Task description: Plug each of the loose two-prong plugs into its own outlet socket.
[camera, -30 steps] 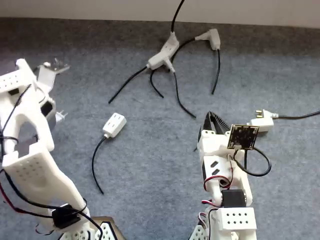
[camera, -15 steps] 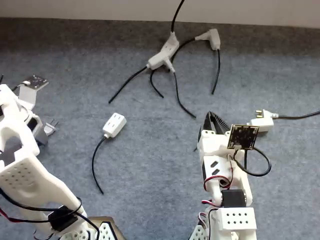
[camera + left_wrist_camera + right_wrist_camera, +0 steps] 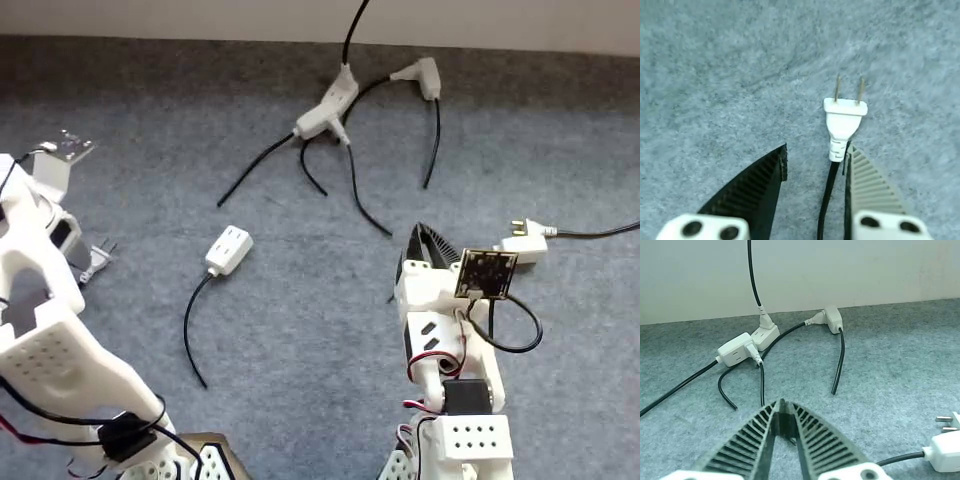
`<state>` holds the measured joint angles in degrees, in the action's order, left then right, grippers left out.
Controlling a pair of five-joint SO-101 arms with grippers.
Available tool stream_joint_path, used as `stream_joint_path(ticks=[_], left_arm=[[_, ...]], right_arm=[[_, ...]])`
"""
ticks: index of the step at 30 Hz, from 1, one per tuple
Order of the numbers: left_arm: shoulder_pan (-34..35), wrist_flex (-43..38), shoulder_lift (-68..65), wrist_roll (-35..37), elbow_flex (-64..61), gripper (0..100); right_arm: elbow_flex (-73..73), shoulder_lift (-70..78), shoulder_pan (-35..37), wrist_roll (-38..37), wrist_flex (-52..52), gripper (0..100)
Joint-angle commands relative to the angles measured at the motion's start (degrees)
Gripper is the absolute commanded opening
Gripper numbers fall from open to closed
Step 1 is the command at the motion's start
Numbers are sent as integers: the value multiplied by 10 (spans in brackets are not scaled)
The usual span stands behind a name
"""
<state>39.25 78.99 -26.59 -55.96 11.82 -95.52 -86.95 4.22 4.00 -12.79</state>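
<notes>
A loose white two-prong plug lies on the grey carpet just ahead of my left gripper, prongs pointing away. The gripper is open and the plug's black cord runs back between the black finger and the white finger. In the high view this plug sits at the far left beside the left arm. A white outlet socket on a short cord lies mid-table. My right gripper is shut on nothing. A second loose plug lies to its right.
At the back lie a white socket block with cords plugged into it and another white connector on a short cord. Black cords trail across the carpet between them. A pale wall bounds the far edge.
The left arm has swung left. The plug beside it has shifted a little left and nearer. The right arm has kept still.
</notes>
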Motion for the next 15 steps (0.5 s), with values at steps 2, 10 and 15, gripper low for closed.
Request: stream_joint_path(ticks=[2,10,15], left_arm=[[-36,-6,29,-1,18,200],[-56,-18,28,-1,17,200],[-48,-43,0,-1,16,200]], right_arm=[[-81,-6,2,-8,-1,9],[-81,-6,2,-8,-1,9],[-81,-6,2,-8,-1,9]])
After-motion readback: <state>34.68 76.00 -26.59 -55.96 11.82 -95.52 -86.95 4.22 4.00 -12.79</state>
